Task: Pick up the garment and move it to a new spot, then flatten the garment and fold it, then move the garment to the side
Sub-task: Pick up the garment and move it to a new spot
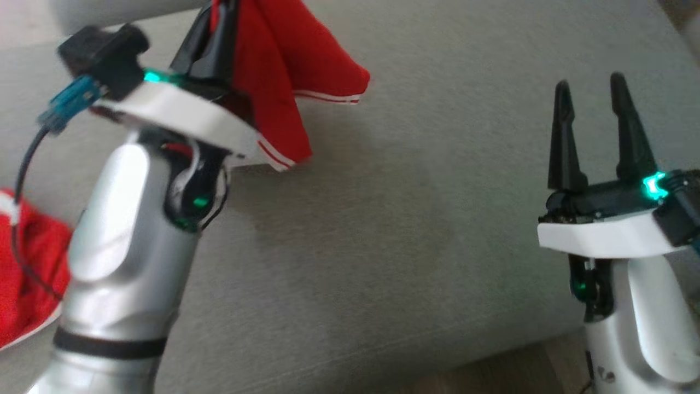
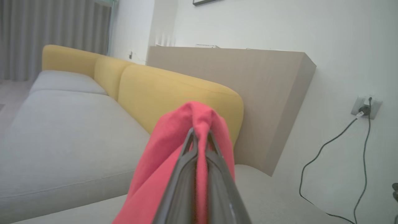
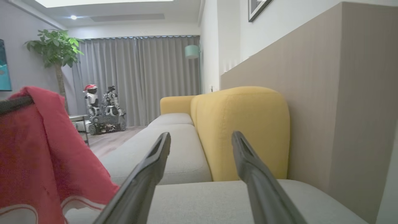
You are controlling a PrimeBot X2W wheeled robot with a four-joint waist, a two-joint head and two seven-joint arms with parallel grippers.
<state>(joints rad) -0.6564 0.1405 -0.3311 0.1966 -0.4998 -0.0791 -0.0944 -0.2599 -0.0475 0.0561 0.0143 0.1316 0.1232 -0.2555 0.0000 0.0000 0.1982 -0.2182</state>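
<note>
The garment point(image 1: 284, 71) is red cloth with white stripes along its hem. It hangs above the grey sofa seat point(image 1: 410, 230), pinched in my left gripper point(image 1: 221, 22), which is raised at the upper left of the head view. In the left wrist view the left gripper point(image 2: 199, 134) is shut on a fold of the garment point(image 2: 174, 140), which drapes down over both fingers. My right gripper point(image 1: 596, 93) stands open and holds nothing, well to the right of the garment. In the right wrist view its fingers point(image 3: 155, 161) frame the sofa, with the garment point(image 3: 40, 149) hanging at the left.
More red cloth with a white edge point(image 1: 27, 273) lies at the lower left behind my left forearm; whether it joins the held garment I cannot tell. Yellow backrests point(image 2: 174, 93) and a beige panel point(image 2: 248, 77) bound the sofa. Cables hang from a wall socket point(image 2: 365, 107). Another robot point(image 3: 102, 109) stands by the curtain.
</note>
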